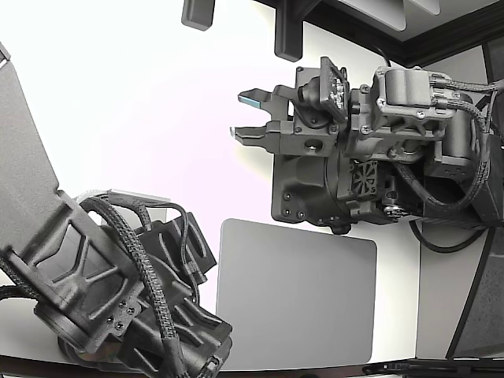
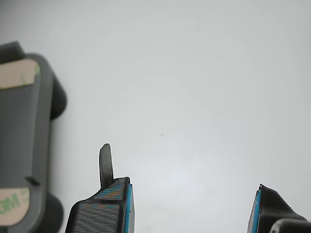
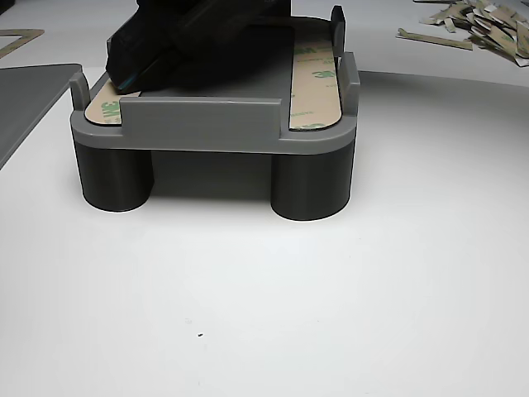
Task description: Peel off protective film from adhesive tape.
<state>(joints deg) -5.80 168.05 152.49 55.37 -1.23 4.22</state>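
The white table (image 3: 331, 289) takes up most of every view, and on it stands the grey fixture (image 3: 215, 124), a low platform on round legs that lies off to one side of the gripper (image 2: 192, 204) and apart from it in the wrist view. The gripper hangs in the air with its jaws spread wide and nothing between them; its blue-edged fingertips (image 2: 127, 204) are clear of any film. On the fixture two tape strips (image 3: 316, 87) run along opposite edges, both with their printed tan liner in place, so by the look of it neither has been peeled; in the other view a dark arm part (image 3: 190, 41) rests over the platform near the far strip. Smallest of all, a pile of film scraps (image 3: 479, 25) lies at the back of the table, well away from the gripper, which suggests other strips are done while these two remain.
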